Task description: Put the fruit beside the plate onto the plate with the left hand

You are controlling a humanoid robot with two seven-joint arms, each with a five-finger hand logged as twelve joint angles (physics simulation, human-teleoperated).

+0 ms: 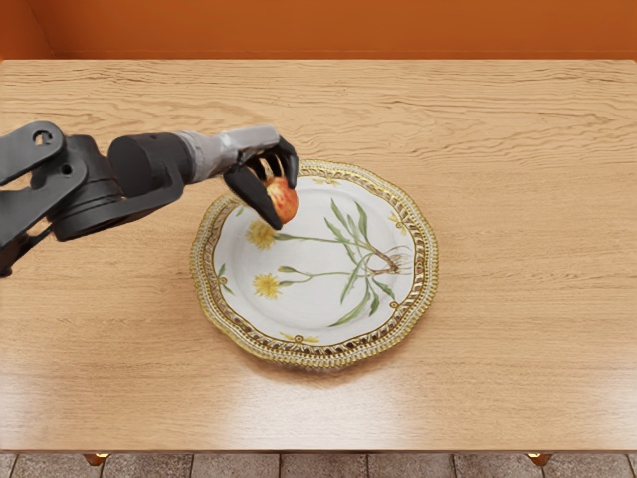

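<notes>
Gripping red-orange fruit in left hand.
Sits at 11 o'clock of plate, just inside rim; contact with plate surface unclear.

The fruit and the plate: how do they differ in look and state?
The fruit is small, rounded, red-orange; the plate is wide, flat, white with painted flowers. The fruit is gripped by the left hand; the plate lies free on the table. Both look round.

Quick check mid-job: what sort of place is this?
Probably a simulated dining room: a wooden table, a flower-painted plate with a gilt rim, over which the left hand holds a fruit, and an orange wall behind.
</notes>
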